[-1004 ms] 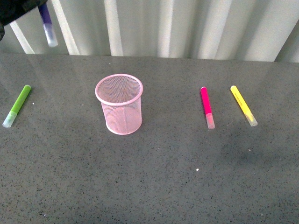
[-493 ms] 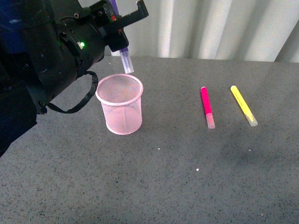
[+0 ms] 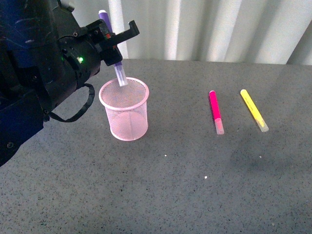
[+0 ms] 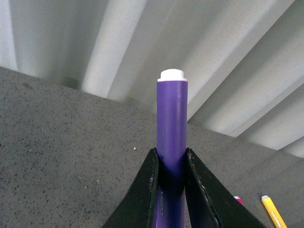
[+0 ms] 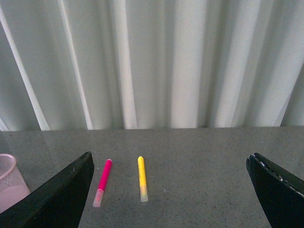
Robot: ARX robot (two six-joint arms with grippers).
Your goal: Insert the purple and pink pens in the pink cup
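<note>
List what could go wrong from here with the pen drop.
The purple pen hangs tilted in the left gripper, its clear cap near the far rim of the pink cup; released now, it might catch the rim or tip the mesh cup. The pink pen lies close beside the yellow marker, so the open right gripper might grab the wrong one.

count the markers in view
3. The purple pen is clamped in the left hand, cap end at the pink cup's mouth. The pink pen and yellow marker lie on the table, right of the cup. The left arm may hide others.
</note>
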